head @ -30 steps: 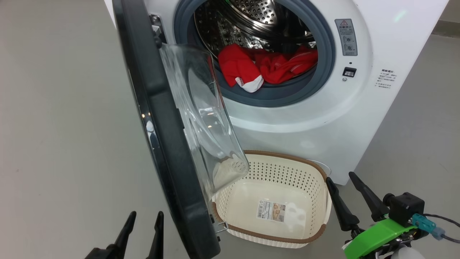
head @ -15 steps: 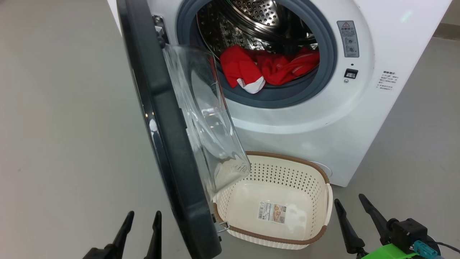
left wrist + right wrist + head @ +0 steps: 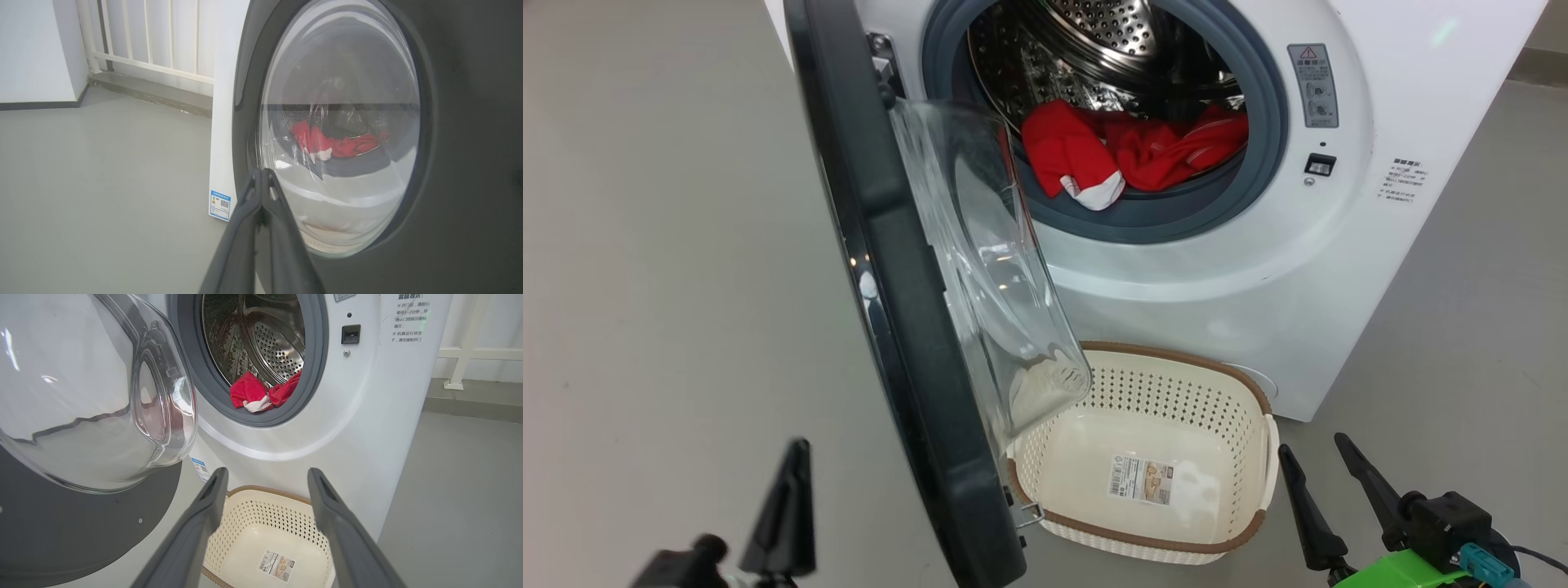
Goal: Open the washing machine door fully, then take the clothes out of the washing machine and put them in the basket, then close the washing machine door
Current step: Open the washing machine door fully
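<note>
The grey floor (image 3: 670, 245) carries the white washing machine (image 3: 1217, 286). The basket (image 3: 1168, 392) stands on the floor, just beside the machine's front base.

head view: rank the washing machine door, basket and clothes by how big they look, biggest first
1. washing machine door, nearest the camera, which inflates it
2. basket
3. clothes, farthest back, so true size unsure

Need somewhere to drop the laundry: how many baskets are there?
1. The basket stands in front of the washing machine, beside its open door; another could hide behind that door.
</note>
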`<state>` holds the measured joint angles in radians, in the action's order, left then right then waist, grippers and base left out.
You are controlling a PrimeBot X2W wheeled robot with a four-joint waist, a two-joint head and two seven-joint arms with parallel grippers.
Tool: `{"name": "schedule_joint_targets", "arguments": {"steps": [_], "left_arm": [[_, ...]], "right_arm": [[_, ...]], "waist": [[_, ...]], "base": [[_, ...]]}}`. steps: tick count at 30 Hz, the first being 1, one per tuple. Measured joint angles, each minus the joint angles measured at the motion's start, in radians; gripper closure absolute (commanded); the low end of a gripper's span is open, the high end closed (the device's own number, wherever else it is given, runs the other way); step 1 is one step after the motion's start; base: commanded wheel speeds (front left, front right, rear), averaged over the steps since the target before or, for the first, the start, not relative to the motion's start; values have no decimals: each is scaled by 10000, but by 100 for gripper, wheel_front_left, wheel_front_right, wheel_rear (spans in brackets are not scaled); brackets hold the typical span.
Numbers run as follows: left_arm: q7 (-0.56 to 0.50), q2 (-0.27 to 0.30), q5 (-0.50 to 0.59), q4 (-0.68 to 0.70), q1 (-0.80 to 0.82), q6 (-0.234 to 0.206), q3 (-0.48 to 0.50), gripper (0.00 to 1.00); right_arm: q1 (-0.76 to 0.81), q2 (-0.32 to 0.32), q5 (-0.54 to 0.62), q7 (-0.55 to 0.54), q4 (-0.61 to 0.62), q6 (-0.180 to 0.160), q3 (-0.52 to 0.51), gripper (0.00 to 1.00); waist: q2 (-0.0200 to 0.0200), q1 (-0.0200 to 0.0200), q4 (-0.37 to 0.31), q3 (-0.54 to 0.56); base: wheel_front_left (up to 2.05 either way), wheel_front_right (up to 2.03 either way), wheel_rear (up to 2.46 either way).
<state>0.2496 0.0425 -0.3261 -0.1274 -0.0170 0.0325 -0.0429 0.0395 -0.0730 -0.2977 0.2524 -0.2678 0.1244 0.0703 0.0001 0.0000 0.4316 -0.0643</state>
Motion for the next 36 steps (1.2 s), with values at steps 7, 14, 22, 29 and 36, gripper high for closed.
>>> {"name": "schedule_joint_targets", "arguments": {"steps": [7,14,22,29,36], "left_arm": [[36,6,188,3317,222,-253,328,100],[86,8,794,4828,138,176,-1221,100],[84,61,943,3436,-572,656,-3137,100],[82,59,600,1137,-687,825,-3603,100],[71,21,384,692,-686,627,-3503,100]], "right_arm": [[-5,13,2,0,31,0,17,0],[-11,8,2,0,27,0,21,0],[-36,6,6,0,31,0,31,0],[-47,0,4,0,23,0,98,0],[-48,0,0,0,17,0,136,0]], "waist": [[0,0,18,-16],[0,0,28,-66],[0,0,16,-106],[0,0,-3,-106],[0,0,37,-38]], "base": [[0,0,0],[0,0,0],[0,0,0],[0,0,0],[0,0,0]]}}
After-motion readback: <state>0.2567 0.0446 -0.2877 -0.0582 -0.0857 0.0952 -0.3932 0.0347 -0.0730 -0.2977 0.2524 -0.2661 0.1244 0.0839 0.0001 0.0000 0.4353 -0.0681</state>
